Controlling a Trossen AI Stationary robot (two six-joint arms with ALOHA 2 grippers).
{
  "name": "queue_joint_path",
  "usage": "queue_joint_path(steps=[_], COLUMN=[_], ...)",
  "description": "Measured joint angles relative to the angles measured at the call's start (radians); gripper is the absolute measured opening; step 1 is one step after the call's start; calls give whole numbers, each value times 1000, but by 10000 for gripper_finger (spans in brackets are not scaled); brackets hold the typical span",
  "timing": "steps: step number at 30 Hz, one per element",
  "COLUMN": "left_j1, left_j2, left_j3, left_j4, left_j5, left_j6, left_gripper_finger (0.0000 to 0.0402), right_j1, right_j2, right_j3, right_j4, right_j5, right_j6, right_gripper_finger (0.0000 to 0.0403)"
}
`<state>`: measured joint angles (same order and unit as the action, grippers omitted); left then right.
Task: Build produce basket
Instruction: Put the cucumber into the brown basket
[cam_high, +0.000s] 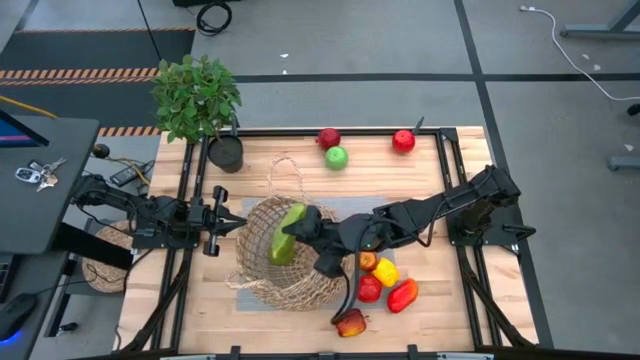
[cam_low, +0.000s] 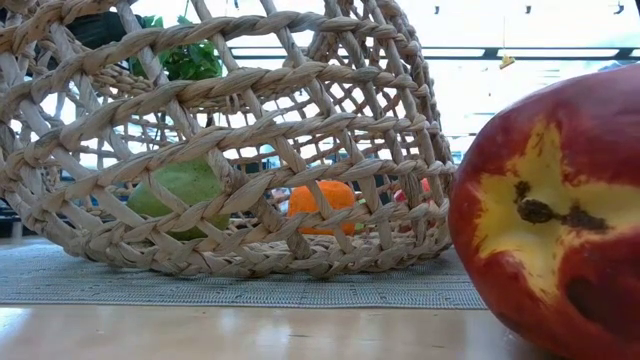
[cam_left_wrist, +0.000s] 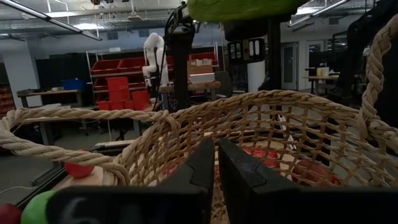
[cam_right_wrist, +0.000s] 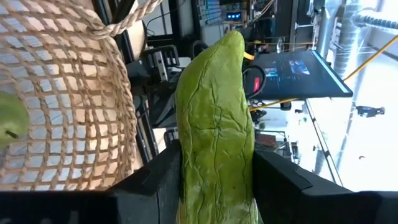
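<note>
The large tan wicker basket (cam_high: 285, 262) stands on a grey mat (cam_high: 352, 208) at the table's middle. A green fruit (cam_low: 180, 190) lies inside it. My right gripper (cam_high: 308, 234) reaches from the table's right over the basket, shut on a long wrinkled green vegetable (cam_high: 286, 236). My left gripper (cam_high: 238, 225) is at the basket's left rim, its fingers (cam_left_wrist: 205, 168) closed together in front of the wall. Loose produce lies near right: an orange piece (cam_high: 367, 260), a yellow one (cam_high: 385, 271), red ones (cam_high: 403, 295) and a red-yellow peach (cam_high: 351, 323). My left gripper comes level from the table's left and is shut on nothing, its fingertips in front of the basket's left wall (cam_left_wrist: 215, 186). The basket rests on the mat. My right gripper pinches the green vegetable's two sides (cam_right_wrist: 214, 186) between its two fingers, near one end. The rest of the vegetable (cam_right_wrist: 217, 93) sticks out past the fingertips. The vegetable is lifted clear, above the basket's opening.
Two red fruits (cam_high: 329, 137) (cam_high: 403, 141) and a green apple (cam_high: 336, 157) lie at the far edge. A potted leafy plant (cam_high: 195, 95) stands at the far left corner. A flat woven disc (cam_high: 105, 255) lies beyond the table's left side.
</note>
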<state>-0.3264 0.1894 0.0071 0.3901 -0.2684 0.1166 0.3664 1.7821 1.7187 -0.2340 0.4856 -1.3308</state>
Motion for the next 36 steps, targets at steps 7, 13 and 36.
queue_joint_path(steps=[7, 13, 36], left_j1=[0, 0, 0], left_j2=[0, 0, 0], left_j3=[0, 0, 0], left_j4=[0, 0, 0], left_j5=[0, 0, 0], left_j6=[0, 0, 0], left_gripper_finger=[36, 28, 25], right_j1=[-31, -112, -239], right_j2=[0, 0, 70], right_j3=[0, 0, 0], right_j4=[3, 45, 61], right_j5=[-163, -426, -555], right_j6=[233, 558, 1499], right_gripper_finger=[172, 172, 172])
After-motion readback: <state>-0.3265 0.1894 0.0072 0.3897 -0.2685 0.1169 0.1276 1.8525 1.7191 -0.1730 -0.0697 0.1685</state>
